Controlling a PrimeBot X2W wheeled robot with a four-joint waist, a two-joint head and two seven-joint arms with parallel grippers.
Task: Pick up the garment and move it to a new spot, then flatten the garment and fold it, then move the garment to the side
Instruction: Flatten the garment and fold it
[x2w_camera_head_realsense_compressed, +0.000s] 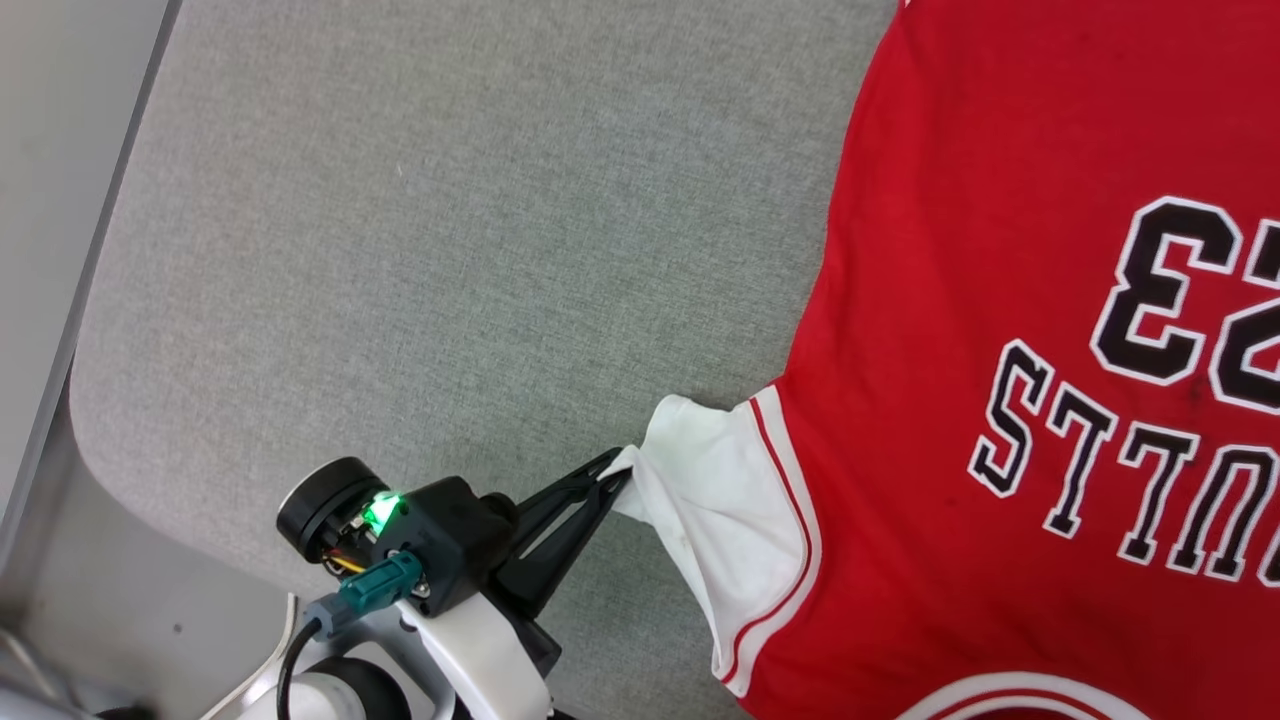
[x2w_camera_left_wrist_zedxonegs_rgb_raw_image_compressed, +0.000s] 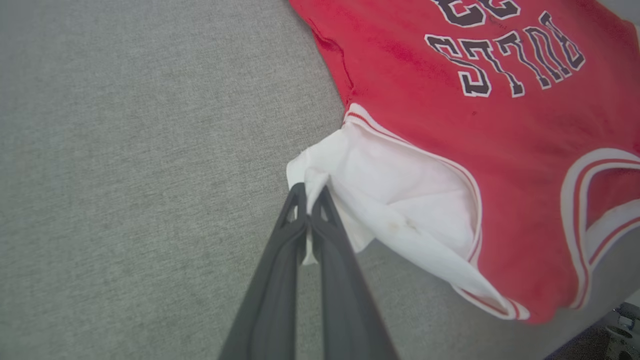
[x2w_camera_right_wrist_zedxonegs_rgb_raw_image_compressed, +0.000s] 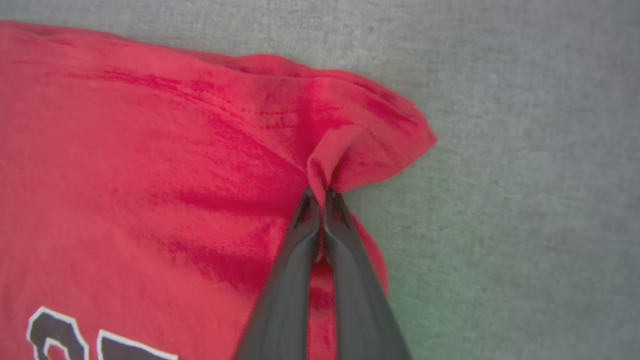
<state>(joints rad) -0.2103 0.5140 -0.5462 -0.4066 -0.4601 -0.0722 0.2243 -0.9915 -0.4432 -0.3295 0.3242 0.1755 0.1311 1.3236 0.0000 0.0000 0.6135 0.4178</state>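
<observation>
Your left claw (x2w_camera_head_realsense_compressed: 615, 478) is pressed together, pinching the outer edge of the white sleeve (x2w_camera_head_realsense_compressed: 720, 510) of the garment (x2w_camera_head_realsense_compressed: 1000, 250). In the head view the tips bite the sleeve cuff at lower centre, with the arm coming up from the bottom edge and a green light (x2w_camera_head_realsense_compressed: 380, 512) lit on the wrist housing. The left wrist view agrees: both fingers are shut on a fold of white cloth, and the sleeve is lifted a bit and bunched toward the tips. Your right claw (x2w_camera_right_wrist_zedxonegs_rgb_raw_image_compressed: 322, 194) is also pressed together, pinching red fabric near a corner of the garment's hem; the cloth puckers into a small ridge right at the tips and the corner flap sticks out to that view's right. The garment lies spread on the grey table (x2w_camera_head_realsense_compressed: 400, 250), print side up, on the right side of the head view and running off the frame's right and bottom. The black-and-white lettering (x2w_camera_head_realsense_compressed: 1130, 470) and a big digit (x2w_camera_head_realsense_compressed: 1160, 290) read upside down from the head cam. Red-and-white striped trim (x2w_camera_head_realsense_compressed: 790, 560) runs along the sleeve seam, and a white arc (x2w_camera_head_realsense_compressed: 1020, 688) shows at the bottom edge. The body looks mostly flat, w/ light wrinkles near the right claw. The table's rounded corner is at left, well apart from the garment.
</observation>
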